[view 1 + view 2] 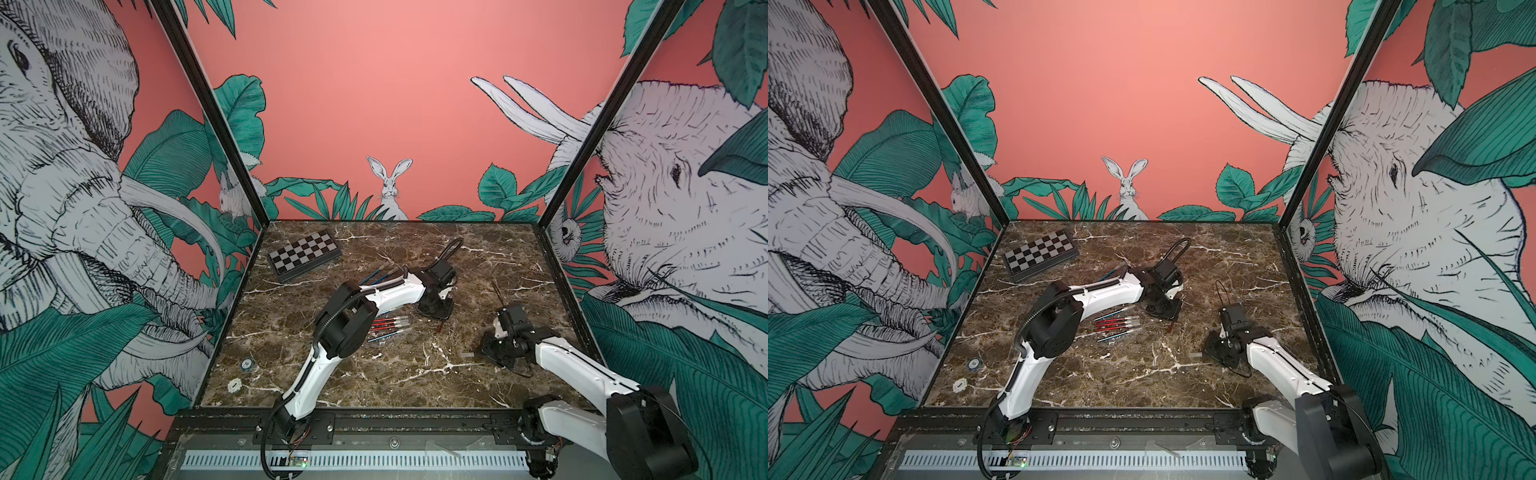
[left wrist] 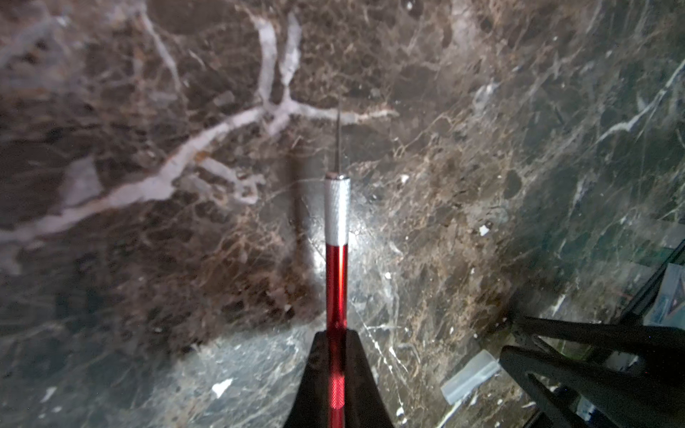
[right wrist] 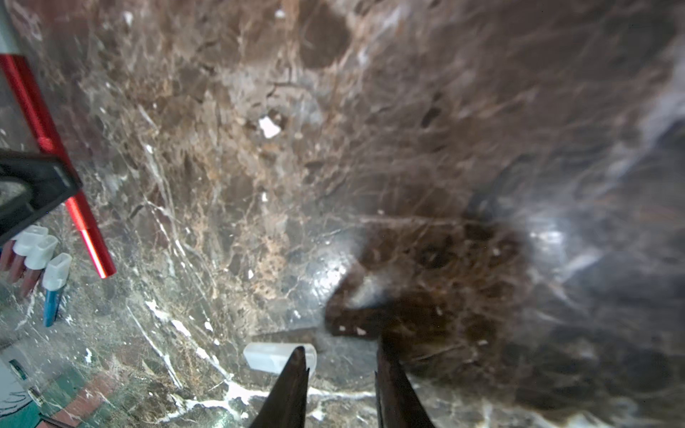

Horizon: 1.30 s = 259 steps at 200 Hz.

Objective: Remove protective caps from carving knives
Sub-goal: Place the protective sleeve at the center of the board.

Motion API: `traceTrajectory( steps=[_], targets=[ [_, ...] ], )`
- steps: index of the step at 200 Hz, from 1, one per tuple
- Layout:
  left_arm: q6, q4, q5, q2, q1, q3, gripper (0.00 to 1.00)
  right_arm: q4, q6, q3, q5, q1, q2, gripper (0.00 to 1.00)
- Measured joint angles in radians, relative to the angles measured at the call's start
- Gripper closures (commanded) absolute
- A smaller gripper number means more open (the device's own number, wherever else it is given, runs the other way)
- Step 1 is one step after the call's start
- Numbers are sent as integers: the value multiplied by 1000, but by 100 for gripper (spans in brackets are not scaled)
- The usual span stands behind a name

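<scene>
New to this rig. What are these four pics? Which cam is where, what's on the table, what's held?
Two white robot arms, each with a two-finger gripper, work over a marble table. The two wide pictures come from one stereo camera above; the two close-ups come from a camera on each wrist. The left gripper is shut on a red knife, tip bare. The right gripper is open and empty, beside a loose clear cap on the table. Also lying there: a row of capped knives, more knives behind the left arm, a chessboard, two small discs.
</scene>
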Motion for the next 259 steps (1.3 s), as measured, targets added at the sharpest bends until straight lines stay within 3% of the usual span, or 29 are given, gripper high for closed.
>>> traceTrajectory(
  steps=[84,138,217,259],
  targets=[
    [0,8,18,24,-5,0,99,26,59,-4,48,50,-9,68],
    [-1,13,23,26,-5,3,68,23,60,7,78,50,-15,68],
    [22,-24,-12,26,-6,47,44,23,31,63,96,36,-15,65],
    [89,-82,-66,-37,-2,87,26,0,-27,110,96,4,-39,52]
  ],
)
